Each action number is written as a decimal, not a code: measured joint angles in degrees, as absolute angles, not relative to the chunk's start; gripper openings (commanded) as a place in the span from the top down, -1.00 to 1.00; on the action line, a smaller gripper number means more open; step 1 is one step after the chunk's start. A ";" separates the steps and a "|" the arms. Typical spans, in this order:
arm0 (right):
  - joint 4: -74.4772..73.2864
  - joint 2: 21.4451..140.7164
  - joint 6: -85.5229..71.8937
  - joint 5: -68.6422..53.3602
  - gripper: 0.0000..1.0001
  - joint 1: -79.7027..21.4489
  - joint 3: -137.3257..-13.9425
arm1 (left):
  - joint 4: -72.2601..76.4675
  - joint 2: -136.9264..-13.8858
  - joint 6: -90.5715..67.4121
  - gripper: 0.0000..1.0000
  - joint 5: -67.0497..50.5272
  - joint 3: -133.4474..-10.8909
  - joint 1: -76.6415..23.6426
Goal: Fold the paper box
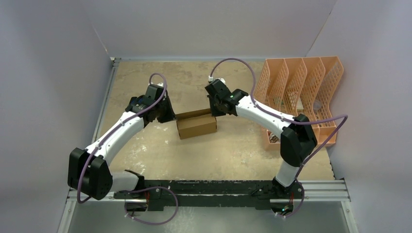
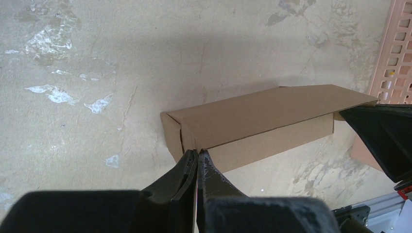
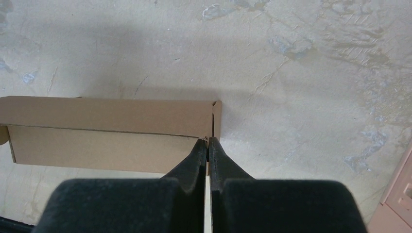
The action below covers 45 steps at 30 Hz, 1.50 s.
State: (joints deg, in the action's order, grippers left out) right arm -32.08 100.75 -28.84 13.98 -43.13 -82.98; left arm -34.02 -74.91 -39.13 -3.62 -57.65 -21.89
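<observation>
L gripper (image 2: 197, 154), jaws pressed together, is touching paper box (image 2: 257, 121) near edge at bottom ctr; box is lying mid-frame on table (image 2: 97, 58); orange organizer (image 2: 396, 53) is showing upper rt.

One paper box (image 1: 197, 126), one orange organizer (image 1: 301, 82), two hands (left hand (image 2: 197, 151), right hand (image 3: 208, 141))
</observation>
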 measured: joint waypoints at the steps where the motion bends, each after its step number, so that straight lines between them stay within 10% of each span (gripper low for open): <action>1: -31.62 100.40 -28.80 13.98 1.00 -43.13 -82.46 | -33.69 -74.70 -39.09 1.00 -3.64 -57.30 -21.89; 33: -10.39 86.85 -27.44 11.57 0.88 -43.44 -60.34 | -12.40 -61.87 -40.80 0.98 -3.11 -38.00 -23.33; 45: -7.77 81.52 -28.05 7.81 -0.27 -43.27 -56.45 | -6.42 -58.63 -39.38 0.95 0.86 -32.51 -24.05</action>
State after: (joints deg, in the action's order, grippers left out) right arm -7.77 81.52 -28.05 7.81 -43.27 -56.45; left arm -6.42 -58.63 -39.38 0.86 -32.51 -24.05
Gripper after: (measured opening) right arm 0.544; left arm 0.020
